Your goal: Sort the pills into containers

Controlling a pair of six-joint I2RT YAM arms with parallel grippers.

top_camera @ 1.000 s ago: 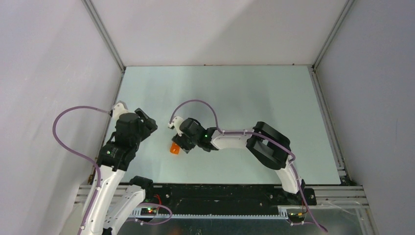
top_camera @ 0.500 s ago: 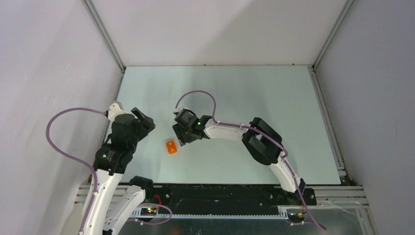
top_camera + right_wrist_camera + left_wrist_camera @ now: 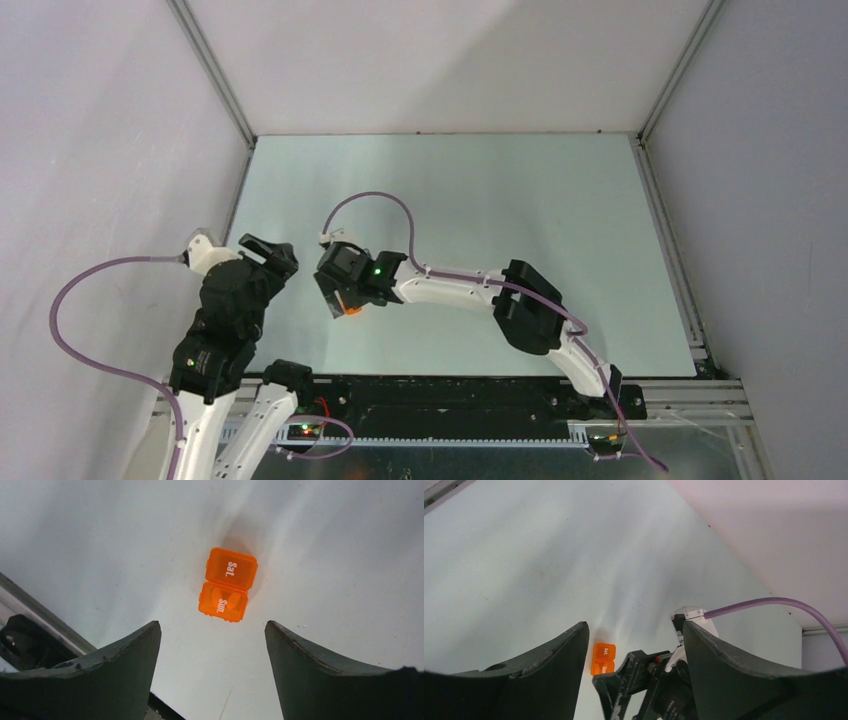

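The orange box (image 3: 228, 585), with 2 cells marked Sat. and Sun, lies flat on the table (image 3: 325, 555) under the right hand (image 3: 212, 625), which is spread wide and empty. The left hand (image 3: 635, 625), also spread and empty, hovers nearby. An off-centre pinch could skid or flip the light box, and the 2 arms could clash.

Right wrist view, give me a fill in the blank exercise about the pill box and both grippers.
The pill box on the table is bright ____.
Its two lids read "Sat." and "____".
The right gripper hangs above the box with its jaws ____.
The left gripper, open as well, holds ____.

Missing words: orange; Sun.; open; nothing
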